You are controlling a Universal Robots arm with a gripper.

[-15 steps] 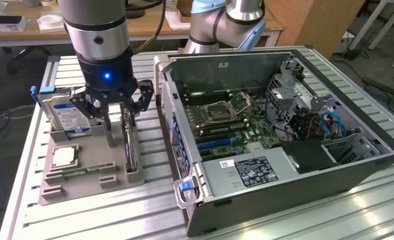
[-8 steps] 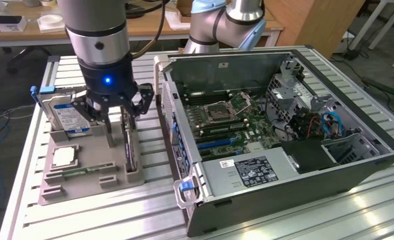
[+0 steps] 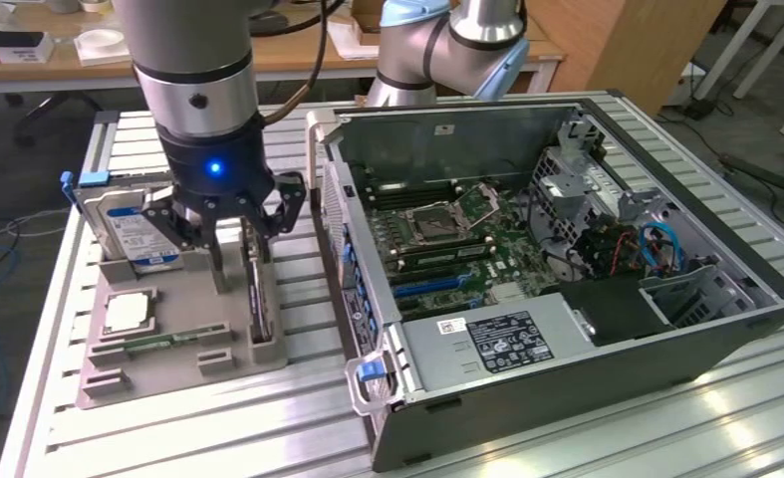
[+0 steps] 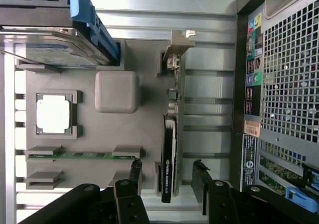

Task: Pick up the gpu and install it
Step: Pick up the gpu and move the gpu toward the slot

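The gpu (image 3: 253, 297) (image 4: 168, 139) is a thin, flat, dark card. It stands up on its long edge in a slot of the grey plastic holder tray (image 3: 165, 366) (image 4: 144, 129). It sits on the side of the tray that is next to the big black computer case (image 3: 551, 398) (image 4: 289, 59).

The black gripper (image 3: 239, 264) (image 4: 167, 164) on the robot arm hangs right over the card. Its two fingers (image 4: 134, 171) are spread wide apart, one on each side of the card. In the wrist view there is a gap between each finger and the card, so it holds nothing.

A silver hard drive with a blue and white label (image 3: 132, 234) (image 4: 50, 55) stands at the far end of the tray. A square silver chip (image 3: 129, 311) (image 4: 53, 113) lies flat in its own little frame. A small green memory stick (image 3: 165, 342) (image 4: 79, 155) lies near it. The computer case lies on its side with its cover off, and the green board inside shows. The tray and the case both rest on a silver metal table with long slats (image 3: 232, 428) (image 4: 209, 15).
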